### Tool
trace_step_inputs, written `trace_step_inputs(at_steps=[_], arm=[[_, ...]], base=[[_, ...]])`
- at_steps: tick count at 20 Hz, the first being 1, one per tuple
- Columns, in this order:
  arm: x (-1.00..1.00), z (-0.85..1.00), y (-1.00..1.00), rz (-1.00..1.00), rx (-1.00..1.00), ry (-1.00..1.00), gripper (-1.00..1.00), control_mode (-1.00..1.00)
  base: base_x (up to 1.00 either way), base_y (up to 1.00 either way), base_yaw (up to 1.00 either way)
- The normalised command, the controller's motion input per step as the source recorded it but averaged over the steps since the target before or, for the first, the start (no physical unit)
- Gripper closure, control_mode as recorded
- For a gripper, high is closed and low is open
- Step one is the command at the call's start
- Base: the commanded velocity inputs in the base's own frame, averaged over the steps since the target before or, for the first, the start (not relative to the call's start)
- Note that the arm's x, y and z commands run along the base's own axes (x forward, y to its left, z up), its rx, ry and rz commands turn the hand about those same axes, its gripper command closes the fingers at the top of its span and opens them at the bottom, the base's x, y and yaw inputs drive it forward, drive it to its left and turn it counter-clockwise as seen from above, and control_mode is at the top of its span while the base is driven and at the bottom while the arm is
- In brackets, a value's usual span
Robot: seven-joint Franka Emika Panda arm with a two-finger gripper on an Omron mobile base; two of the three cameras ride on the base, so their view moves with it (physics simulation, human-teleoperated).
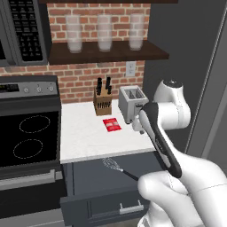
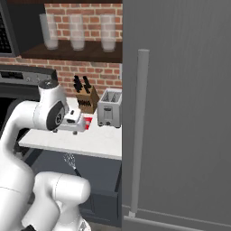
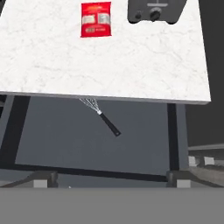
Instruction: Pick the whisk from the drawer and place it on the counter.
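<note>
- Hand view looks straight down past the flat white stone-like counter (image 3: 109,57) into the open dark grey box drawer (image 3: 87,140), and the small balloon whisk with silvery wire loops and a slim black stick handle (image 3: 101,115) lies flat on the drawer floor.
- Relative to the counter's front edge: the wire head is tucked right at or slightly under that edge, and the black handle angles out away from it, toward the drawer front and a bit to one side. So the long axis runs diagonally, not parallel to the counter lip.
- The two-finger gripper (image 3: 113,178) sits high above the drawer. Its dark finger tips (image 3: 43,179) sit far apart at the bottom corners of the hand view, so the jaws look spread wide with nothing between them.
- From the jaws, the whisk is below and ahead, nearer the counter edge than the hand is. My guess is the handle end is the bit to go for, since the head is crowded by the overhang, and the wrist would need to turn so the fingers close across that diagonal.
- On the counter behind the edge: a red flat packet (image 3: 96,19), a silver two-slot toaster (image 1: 132,103) and a wooden knife block with black handles (image 1: 103,103). Lots of bare slab near the front for setting the whisk down.
</note>
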Motion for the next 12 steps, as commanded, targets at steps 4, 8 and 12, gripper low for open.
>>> trace_step_inputs(at_steps=[4,8,12], arm=[[-0.10,-0.44,0.14,0.00,0.00,0.01,-1.00,-1.00],[-0.19,-0.43,0.09,0.00,0.00,0.00,-1.00,-1.00],[-0.25,-0.41,0.13,0.00,0.00,0.02,-1.00,-1.00]], base=[[0.00,0.00,0.00],[0.00,0.00,0.00],[0.00,0.00,0.00]])
